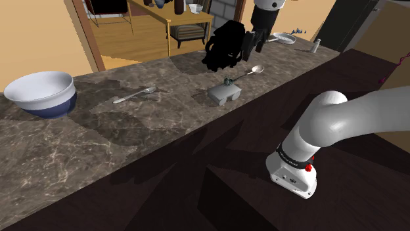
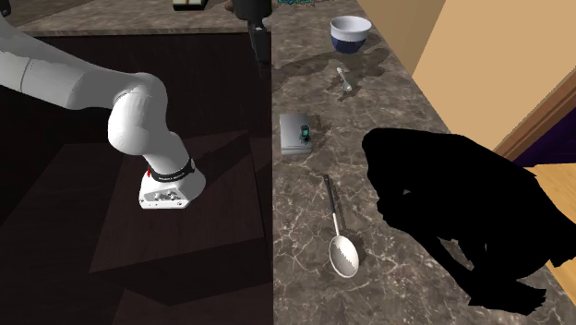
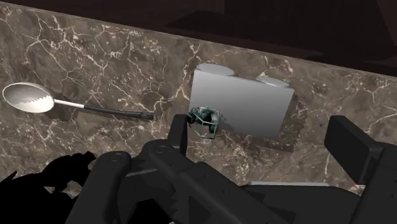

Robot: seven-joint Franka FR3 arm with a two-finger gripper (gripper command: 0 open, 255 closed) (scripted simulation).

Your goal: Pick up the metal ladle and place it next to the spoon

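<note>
Gripper status: jaws wide apart, clasping nothing, poised over the grey block. The ladle lay flat on the marble counter beside that block, well apart from the spoon. Risk: a straight descent would likely strike the block or the small teal object, since the jaws were not centred on the ladle's handle. No legible markings.
</note>
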